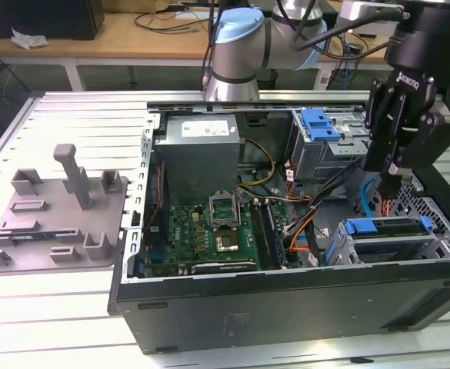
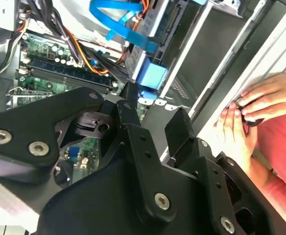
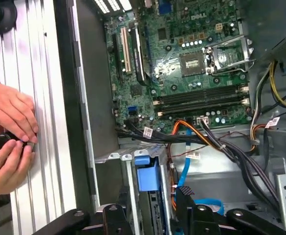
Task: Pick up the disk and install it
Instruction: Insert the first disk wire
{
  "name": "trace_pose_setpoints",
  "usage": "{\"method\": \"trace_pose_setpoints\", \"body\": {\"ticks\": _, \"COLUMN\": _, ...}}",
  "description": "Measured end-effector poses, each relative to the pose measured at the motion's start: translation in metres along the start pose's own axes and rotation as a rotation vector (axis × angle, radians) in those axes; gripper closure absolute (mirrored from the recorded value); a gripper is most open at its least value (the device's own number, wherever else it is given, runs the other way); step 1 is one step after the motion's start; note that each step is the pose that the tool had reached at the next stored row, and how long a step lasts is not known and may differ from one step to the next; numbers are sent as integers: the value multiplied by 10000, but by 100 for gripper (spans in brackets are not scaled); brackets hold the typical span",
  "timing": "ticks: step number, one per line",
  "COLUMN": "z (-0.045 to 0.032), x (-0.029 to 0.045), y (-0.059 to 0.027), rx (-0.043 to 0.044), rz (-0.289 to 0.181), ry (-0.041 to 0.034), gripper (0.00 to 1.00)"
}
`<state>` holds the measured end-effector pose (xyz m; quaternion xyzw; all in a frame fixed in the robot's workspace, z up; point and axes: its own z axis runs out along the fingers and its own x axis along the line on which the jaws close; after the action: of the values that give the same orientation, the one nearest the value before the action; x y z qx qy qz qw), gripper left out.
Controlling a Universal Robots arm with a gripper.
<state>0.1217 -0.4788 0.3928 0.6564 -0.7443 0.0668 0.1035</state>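
Note:
The disk (image 1: 386, 228), a dark drive in a bright blue carrier, lies in the drive cage in the corner of the open computer case (image 1: 286, 300) nearest the exterior view's right. Its blue carrier end (image 3: 147, 175) shows in both wrist views, among orange and blue cables (image 2: 152, 76). My gripper (image 1: 390, 188) hangs just above that cage. It is open, and its black fingers (image 3: 184, 200) stand apart on either side of the carrier end with nothing between them. The gripper (image 2: 152, 120) holds nothing.
A person's hands (image 3: 8, 127) hold a small black object on the slatted table beside the case. Inside are the motherboard (image 1: 209, 231), a grey power-supply box (image 1: 201, 154), a blue latch piece (image 1: 321, 123) and cable bundles (image 1: 301, 219). A grey fixture (image 1: 55, 211) lies at the exterior view's left.

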Motion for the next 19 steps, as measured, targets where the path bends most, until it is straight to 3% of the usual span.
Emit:
{"method": "trace_pose_setpoints", "body": {"ticks": 5, "z": -26, "x": -148, "y": -3, "rx": -205, "rz": -42, "ry": 232, "gripper": 50}}
{"method": "trace_pose_setpoints", "body": {"ticks": 6, "z": -28, "x": -186, "y": -7, "rx": -285, "rz": -58, "ry": 313, "gripper": 50}}
{"method": "trace_pose_setpoints", "body": {"ticks": 7, "z": -33, "x": -224, "y": -20, "rx": -369, "rz": -74, "ry": 458, "gripper": 50}}
{"method": "trace_pose_setpoints", "body": {"ticks": 9, "z": -45, "x": -288, "y": -76, "rx": -565, "rz": -96, "ry": 1009, "gripper": 50}}
{"method": "trace_pose_setpoints", "body": {"ticks": 11, "z": -48, "x": -318, "y": -120, "rx": -600, "rz": -89, "ry": 1265, "gripper": 50}}
{"method": "trace_pose_setpoints", "body": {"ticks": 13, "z": -48, "x": -346, "y": -170, "rx": -595, "rz": -75, "ry": 1440, "gripper": 50}}
{"method": "trace_pose_setpoints", "body": {"ticks": 14, "z": -45, "x": -379, "y": -236, "rx": -584, "rz": -59, "ry": 1556, "gripper": 50}}
{"method": "trace_pose_setpoints", "body": {"ticks": 15, "z": -42, "x": -408, "y": -309, "rx": -585, "rz": -27, "ry": 1617, "gripper": 50}}
{"method": "trace_pose_setpoints", "body": {"ticks": 17, "z": -20, "x": -438, "y": -397, "rx": -621, "rz": 76, "ry": 1612, "gripper": 50}}
{"method": "trace_pose_setpoints", "body": {"ticks": 19, "z": -4, "x": -448, "y": -433, "rx": -657, "rz": 186, "ry": 1605, "gripper": 50}}
